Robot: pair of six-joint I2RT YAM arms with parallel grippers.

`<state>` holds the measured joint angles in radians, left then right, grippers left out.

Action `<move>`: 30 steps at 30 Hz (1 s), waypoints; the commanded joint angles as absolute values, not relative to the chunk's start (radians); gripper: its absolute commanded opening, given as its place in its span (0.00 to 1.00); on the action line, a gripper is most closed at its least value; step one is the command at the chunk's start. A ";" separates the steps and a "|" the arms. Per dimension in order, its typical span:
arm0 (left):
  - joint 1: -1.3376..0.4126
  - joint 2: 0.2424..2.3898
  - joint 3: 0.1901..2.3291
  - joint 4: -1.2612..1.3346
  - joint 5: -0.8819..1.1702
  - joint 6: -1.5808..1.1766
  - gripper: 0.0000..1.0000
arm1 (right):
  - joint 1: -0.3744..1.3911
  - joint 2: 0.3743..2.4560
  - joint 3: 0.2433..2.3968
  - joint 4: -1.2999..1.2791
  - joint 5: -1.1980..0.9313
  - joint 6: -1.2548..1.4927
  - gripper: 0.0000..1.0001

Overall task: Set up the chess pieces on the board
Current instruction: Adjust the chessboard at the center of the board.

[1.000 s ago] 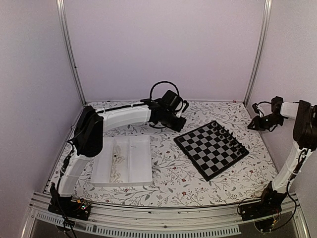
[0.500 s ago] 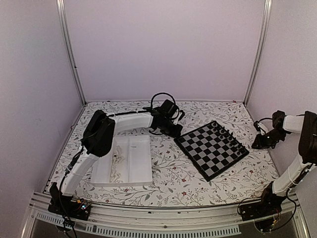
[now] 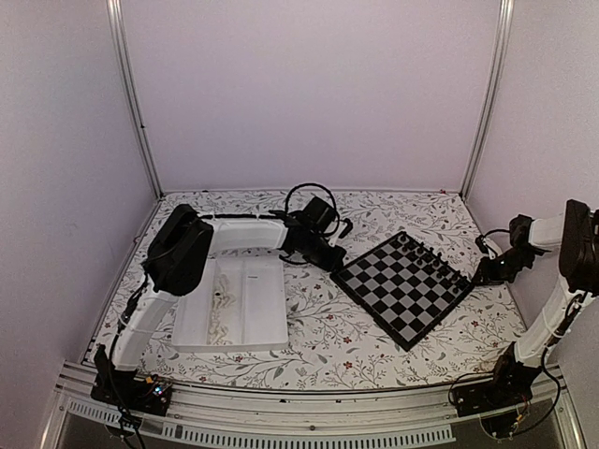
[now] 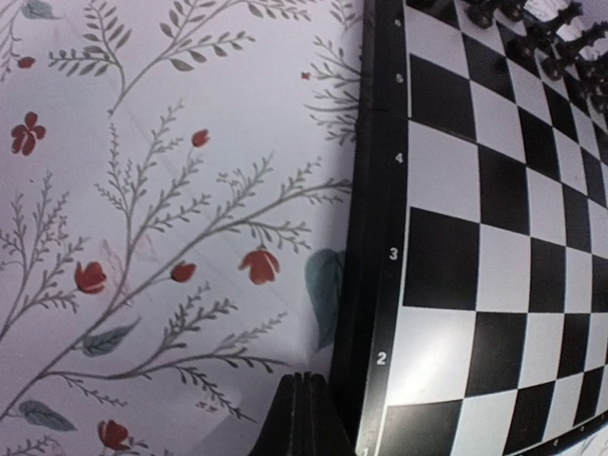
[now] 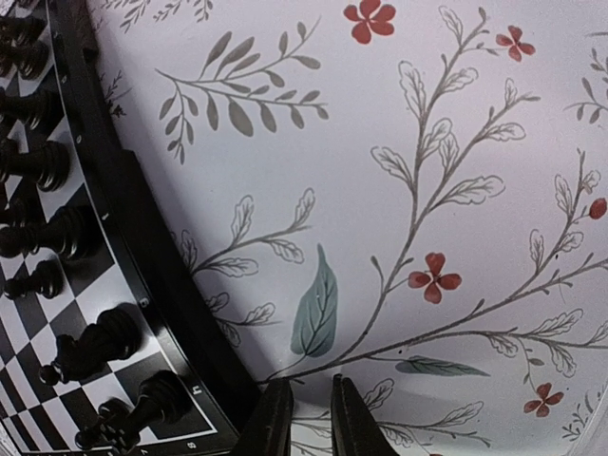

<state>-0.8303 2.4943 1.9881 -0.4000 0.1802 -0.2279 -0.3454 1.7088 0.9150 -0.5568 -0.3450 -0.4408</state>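
Floral tablecloth point(image 3: 318, 346) underneath, the board point(image 3: 402, 285) is sitting right of centre. Black chess pieces point(image 3: 426, 254) are standing along its far edge, while the cream ones point(image 3: 221, 309) are lying in the white tray point(image 3: 262, 299), so roughly half looks undone. Left gripper point(image 4: 302, 418) is pinched shut and empty, touching the board's border. Right gripper point(image 5: 304, 418) is hovering beside the opposite edge, barely parted, holding nothing.

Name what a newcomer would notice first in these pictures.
The checkered board sits skewed right of centre, with black pieces lined along its far right edge only. A white tray at left holds the cream pieces. The left arm and right arm reach low to the board's opposite corners.
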 commanded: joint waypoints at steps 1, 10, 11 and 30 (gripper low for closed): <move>-0.897 2.418 1.917 -0.410 0.204 -0.205 0.00 | -0.345 1.764 0.916 -0.555 -0.340 -0.419 0.18; -0.964 2.330 1.778 -0.404 0.191 -0.214 0.00 | -0.365 1.726 0.941 -0.547 -0.230 -0.388 0.20; -0.967 2.326 1.768 -0.403 0.191 -0.218 0.00 | -0.373 1.710 0.950 -0.556 -0.214 -0.388 0.20; -1.025 2.286 1.698 -0.368 0.196 -0.233 0.00 | -0.406 1.643 0.861 -0.647 -0.186 -0.528 0.16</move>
<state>-0.9848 2.3325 1.7309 -0.3645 0.1871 -0.2363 -0.4271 1.6375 0.8818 -0.6315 -0.1684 -0.4946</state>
